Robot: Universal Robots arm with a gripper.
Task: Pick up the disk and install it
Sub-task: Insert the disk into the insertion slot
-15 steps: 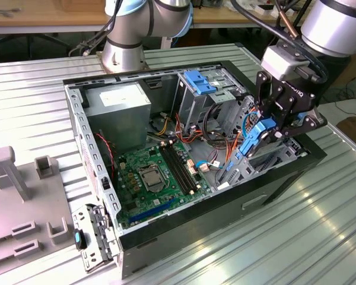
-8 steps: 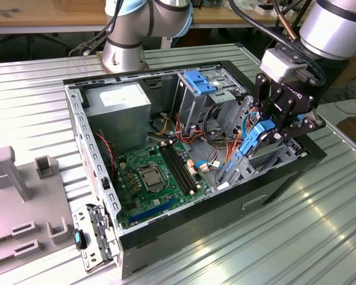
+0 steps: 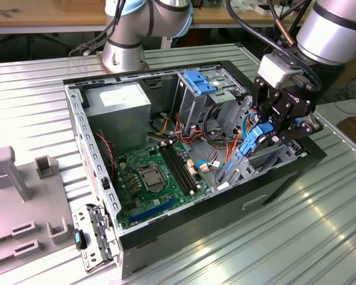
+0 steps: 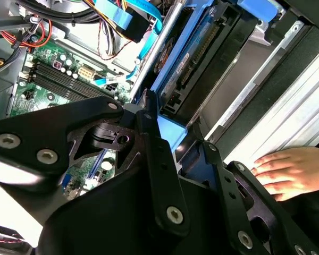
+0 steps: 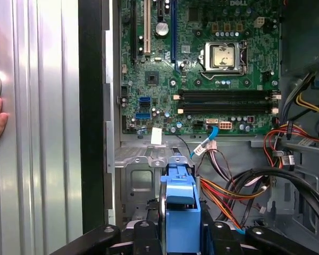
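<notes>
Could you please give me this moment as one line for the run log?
pincer shut on disk | disk over computer case | hand on table

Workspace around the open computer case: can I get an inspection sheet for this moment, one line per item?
Surface: ribbed metal table, carrying an open computer case that lies on its side.
Job's things: the disk in its blue carrier, held tilted at the case's corner on the exterior view's right; cannot tell whether it is seated.
Clutter: grey fixture with pegs on the table at the exterior view's left.
Grippers: gripper shut on the disk.
Cables: red, orange, yellow and black wires inside the case near the disk; thin blue cable by the motherboard.
Surroundings: a person's hand on the table beside the case; wooden bench behind.
</notes>
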